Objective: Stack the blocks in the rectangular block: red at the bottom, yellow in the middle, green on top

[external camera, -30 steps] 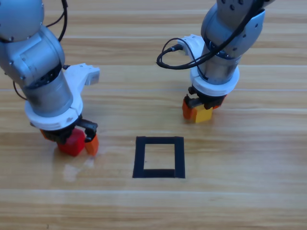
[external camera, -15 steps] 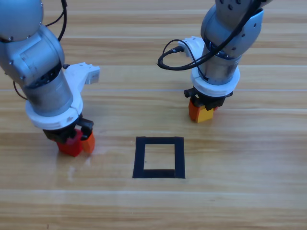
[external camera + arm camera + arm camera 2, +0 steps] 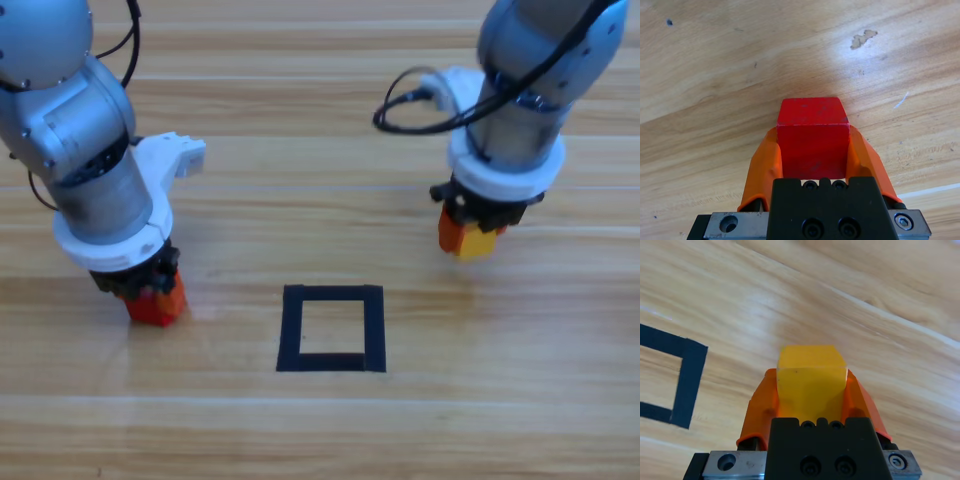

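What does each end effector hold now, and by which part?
The left end effector grips the red cube by two opposite side faces. The right end effector grips the yellow cube likewise.

The only furniture in sight is a wooden table (image 3: pixel 300 200), its light honey-toned planks running from 9 o'clock to 3 o'clock across the high view, with paler seams between the boards. Grain streaks and small dark specks show on the wood in the left wrist view, along with a pale chipped patch (image 3: pixel 863 39) toward 1 o'clock. Soft, even light falls on the surface, leaving a faint sheen on the boards toward 7 o'clock in the high view.
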You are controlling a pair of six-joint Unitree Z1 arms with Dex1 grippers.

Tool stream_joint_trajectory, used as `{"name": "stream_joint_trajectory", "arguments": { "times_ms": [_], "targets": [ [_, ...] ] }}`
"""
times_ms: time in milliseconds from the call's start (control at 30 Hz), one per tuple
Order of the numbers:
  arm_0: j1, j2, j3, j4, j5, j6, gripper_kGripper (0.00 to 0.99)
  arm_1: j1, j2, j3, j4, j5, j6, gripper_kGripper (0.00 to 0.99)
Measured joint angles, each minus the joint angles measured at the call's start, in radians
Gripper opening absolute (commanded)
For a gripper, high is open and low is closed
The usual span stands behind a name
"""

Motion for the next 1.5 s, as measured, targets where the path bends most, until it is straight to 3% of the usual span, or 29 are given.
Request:
{"name": "stream_joint_trajectory", "arguments": {
  "times_ms": [267, 567, 767, 900, 1500],
  "targets": [
    [-0.021, -0.098, 0.000, 0.002, 0.009, -0.282, 0.100, -0.001, -0.098, 0.014, 0.000, 0.003, 0.002, 0.339],
    [-0.225, -0.108, -0.048, 0.043, 0.034, -0.556, 0.100, -0.004, -0.100, 0.030, 0.000, 0.010, 0.004, 0.339],
    [-0.329, 0.004, -0.268, 0.158, 0.071, -0.577, 0.100, -0.009, -0.100, 0.031, 0.000, 0.017, 0.004, 0.339],
    [-0.367, 0.084, -0.322, 0.173, 0.072, -0.578, 0.100, -0.015, -0.100, 0.033, 0.000, 0.033, 0.004, 0.341],
    [-0.371, 0.234, -0.437, 0.206, 0.064, -0.578, 0.100, -0.030, -0.100, 0.035, 0.000, 0.052, 0.004, 0.341]
  ]
}}
